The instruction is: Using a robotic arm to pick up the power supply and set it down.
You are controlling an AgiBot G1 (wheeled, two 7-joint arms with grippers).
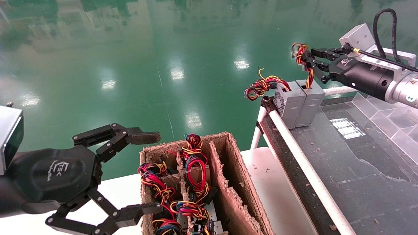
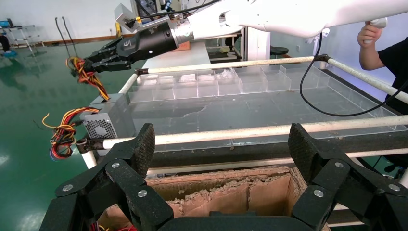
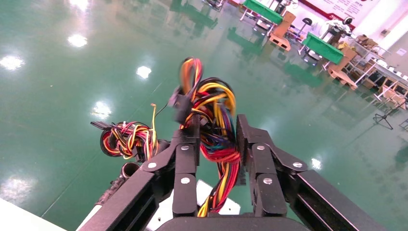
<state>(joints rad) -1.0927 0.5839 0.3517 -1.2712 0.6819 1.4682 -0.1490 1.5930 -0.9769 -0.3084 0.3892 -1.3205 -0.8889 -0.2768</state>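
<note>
Power supply (image 1: 312,106), a small grey metal box, stands upright at the far corner of the dark table (image 1: 359,169), in the upper right of the head view, touching a second grey box (image 1: 289,104) just to its left. Its twisted bundle of red, yellow and black wires (image 1: 308,76) rises from the top of the box up to the right claw (image 1: 305,60), which sits just above and slightly behind the box with its two black fingers pinched on the wire bunch; the right wrist view shows the wires (image 3: 216,139) squeezed between the fingertips (image 3: 187,144). The neighbouring box's own wire bunch (image 1: 261,88) hangs out over the table's white rail (image 1: 303,163) toward the green floor (image 1: 130,65). Clear plastic dividers (image 1: 392,114) line the right side of the table.

Lower in the frame, a torn cardboard box (image 1: 228,182) with partitions holds more wire bundles (image 1: 196,169). The left claw (image 1: 150,173) hovers at the lower left beside that box, fingers spread wide and holding nothing. A person's hand (image 2: 368,33) shows at the upper right of the left wrist view.
</note>
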